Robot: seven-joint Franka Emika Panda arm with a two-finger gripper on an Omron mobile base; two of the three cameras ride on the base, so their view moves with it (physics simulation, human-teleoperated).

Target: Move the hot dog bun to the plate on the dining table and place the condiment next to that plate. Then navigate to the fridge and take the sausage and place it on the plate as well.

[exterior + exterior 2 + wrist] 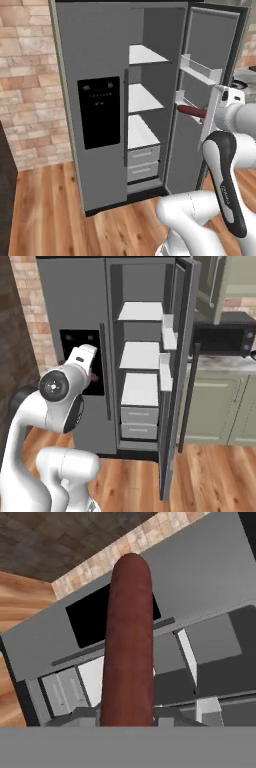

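My gripper is shut on the sausage, a slim dark red-brown stick that juts out to the left of the hand, in front of the open fridge. The hand view has the sausage rising from between the fingertips, up the middle of the picture. From the right base view the hand hangs before the black dispenser panel, with a bit of the sausage peeking out beneath it. The fridge's right compartment stands open, with white shelves and drawers.
The open fridge door with its white bins stands just behind the hand. To the right are a black microwave on a counter and green cabinets. A brick wall lies left of the fridge, and wooden floor below.
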